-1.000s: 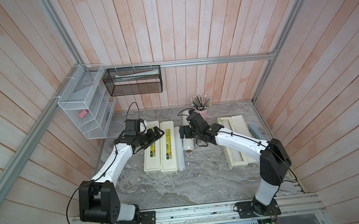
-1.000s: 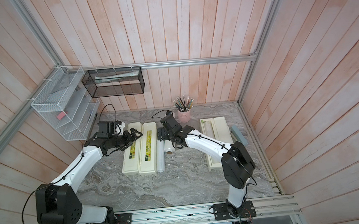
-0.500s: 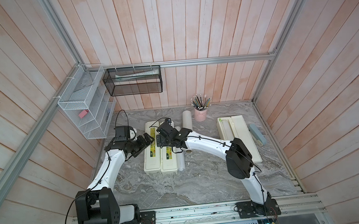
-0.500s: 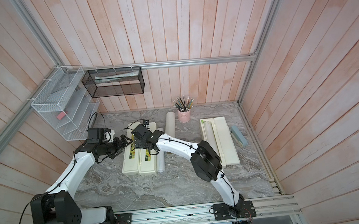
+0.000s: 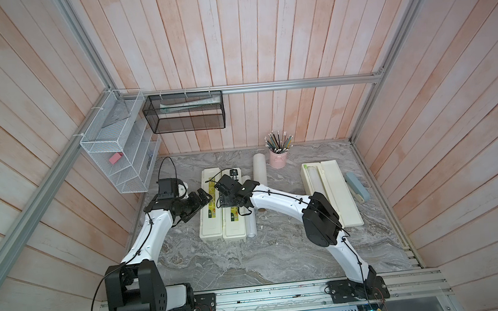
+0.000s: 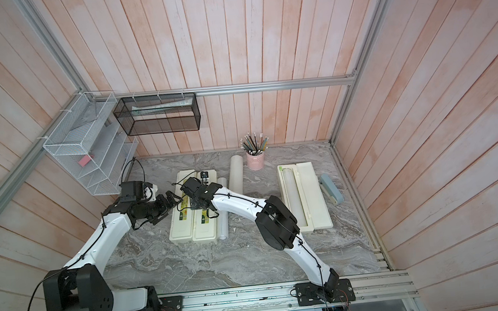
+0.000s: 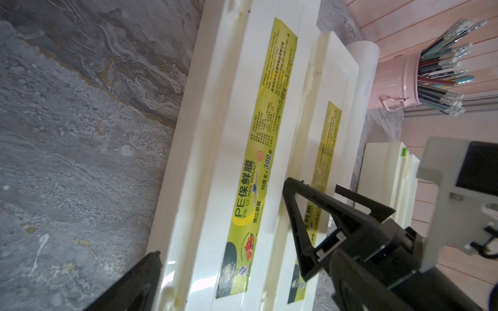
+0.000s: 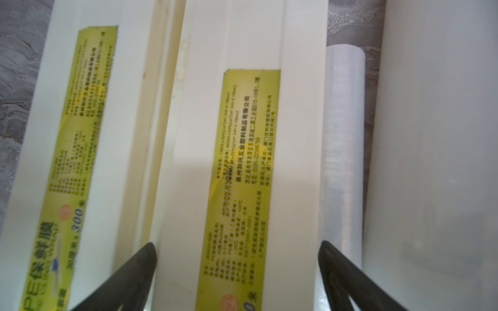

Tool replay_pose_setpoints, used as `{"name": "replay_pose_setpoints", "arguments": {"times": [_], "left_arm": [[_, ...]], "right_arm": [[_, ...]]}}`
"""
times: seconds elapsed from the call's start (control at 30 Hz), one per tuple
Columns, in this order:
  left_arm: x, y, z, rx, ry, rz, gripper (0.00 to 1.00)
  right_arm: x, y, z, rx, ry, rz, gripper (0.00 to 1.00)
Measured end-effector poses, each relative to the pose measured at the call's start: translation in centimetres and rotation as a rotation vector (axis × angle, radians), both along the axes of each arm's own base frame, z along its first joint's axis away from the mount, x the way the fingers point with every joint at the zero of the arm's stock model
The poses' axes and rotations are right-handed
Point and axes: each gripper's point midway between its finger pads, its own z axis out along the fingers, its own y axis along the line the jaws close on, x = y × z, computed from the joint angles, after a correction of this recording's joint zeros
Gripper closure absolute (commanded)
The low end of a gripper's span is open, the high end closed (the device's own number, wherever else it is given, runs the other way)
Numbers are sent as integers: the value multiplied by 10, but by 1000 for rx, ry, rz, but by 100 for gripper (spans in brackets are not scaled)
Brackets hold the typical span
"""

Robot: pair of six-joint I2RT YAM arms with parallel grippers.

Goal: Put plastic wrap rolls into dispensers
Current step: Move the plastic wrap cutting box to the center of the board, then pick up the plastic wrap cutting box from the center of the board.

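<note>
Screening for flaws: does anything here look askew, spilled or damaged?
Nothing stands out. Two shut dispensers lie side by side, a thin roll beside them, a thick roll farther back; the open dispenser holds a roll. No spill or damage shows.

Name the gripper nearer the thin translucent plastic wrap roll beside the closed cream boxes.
Right. Right gripper straddles the box beside the roll; left gripper is over the farther box.

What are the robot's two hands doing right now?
Left hand: open, holding nothing.
Right hand: open, astride the middle dispenser, nothing lifted.
</note>
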Motion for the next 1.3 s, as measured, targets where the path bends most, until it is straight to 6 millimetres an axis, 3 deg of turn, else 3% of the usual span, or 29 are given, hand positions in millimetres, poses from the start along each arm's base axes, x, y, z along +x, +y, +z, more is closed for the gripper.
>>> {"name": "replay_pose_setpoints", "arguments": {"times": [0.27, 0.57, 0.67, 0.8, 1.07, 1.3], "left_arm": [[-3, -5, -4, -17, 5, -16, 0], [-3, -27, -1, -28, -10, -65, 0], [-3, -34, 0, -32, -14, -79, 0], [-3, -38, 1, -36, -18, -87, 0], [-3, -40, 7, -38, -40, -92, 0], [-7, -41, 27, -45, -100, -98, 0]], "right_arm": [[0, -4, -4, 28, -11, -11, 23], [-4, -53, -4, 16, 3, -41, 24], [-4, -67, -4, 3, 6, -48, 18], [-3, -81, -2, -24, 10, -28, 2], [-14, -78, -1, -24, 69, 22, 2], [-53, -63, -6, -59, 134, 53, 2]]}}
